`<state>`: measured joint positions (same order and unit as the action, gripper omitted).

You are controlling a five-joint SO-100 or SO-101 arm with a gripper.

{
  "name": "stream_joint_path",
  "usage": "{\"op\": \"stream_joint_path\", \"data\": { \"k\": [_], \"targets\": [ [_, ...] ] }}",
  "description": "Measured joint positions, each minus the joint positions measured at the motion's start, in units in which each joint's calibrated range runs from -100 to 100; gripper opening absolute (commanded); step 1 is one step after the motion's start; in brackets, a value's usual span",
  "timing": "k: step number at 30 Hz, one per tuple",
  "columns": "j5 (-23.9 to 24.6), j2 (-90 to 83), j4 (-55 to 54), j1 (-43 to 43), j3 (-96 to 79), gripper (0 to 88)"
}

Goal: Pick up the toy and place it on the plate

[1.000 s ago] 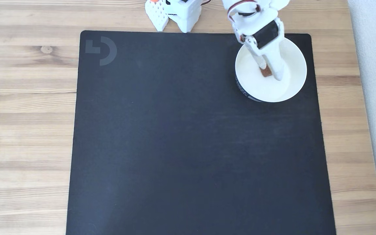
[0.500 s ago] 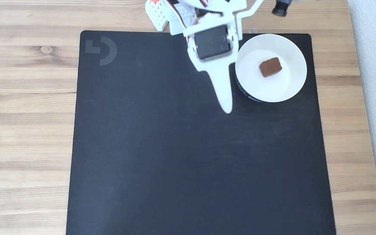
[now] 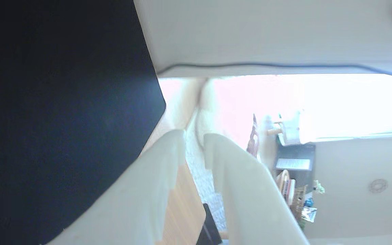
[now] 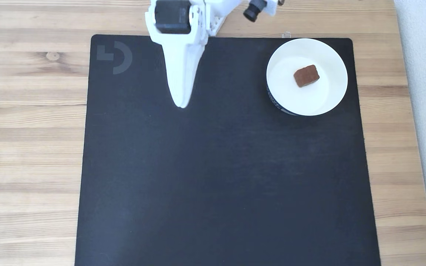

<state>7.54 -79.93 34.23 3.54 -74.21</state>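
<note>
While I scan from afar, quick notes:
toy: reddish-brown block [image 4: 306, 76], rounded corners, rough matte, lying on the plate, about at its centre in the fixed view.
plate: round white dish [image 4: 290, 99], shallow rim, dark printed band on its side, at the mat's upper right corner.
gripper: white plastic [image 4: 181, 105], over the mat's upper left part, well apart from the plate; in the wrist view [image 3: 193, 136] I see a narrow gap between the tips, nothing held.
mat: black, smooth, square [image 4: 227, 177], grey logo at its top left.
room: mat bare below and left of the plate.
table: light wood grain [image 4: 28, 129], strips on three sides of the mat.
</note>
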Motion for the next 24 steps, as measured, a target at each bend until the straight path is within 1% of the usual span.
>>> {"op": "stream_joint_path", "data": {
  "k": [1,3,10,12,14,17,19,24],
  "targets": [
    [-1.44,-2.83,0.08,-0.33,-3.31,2.2],
    [-2.21,-6.49,0.08,-0.08,-8.22,2.2],
    [-2.42,-15.49,1.86,-3.00,-20.97,2.3],
    [-2.52,-16.90,4.47,-3.16,-23.24,2.3],
    [-3.40,-18.32,6.25,-2.91,-24.19,2.4],
    [-6.44,-18.40,9.62,-3.66,-24.56,2.4],
    [-7.46,-18.40,11.31,-3.41,-24.56,2.4],
    [-8.03,-18.73,15.96,-3.41,-24.56,2.5]
  ]
}}
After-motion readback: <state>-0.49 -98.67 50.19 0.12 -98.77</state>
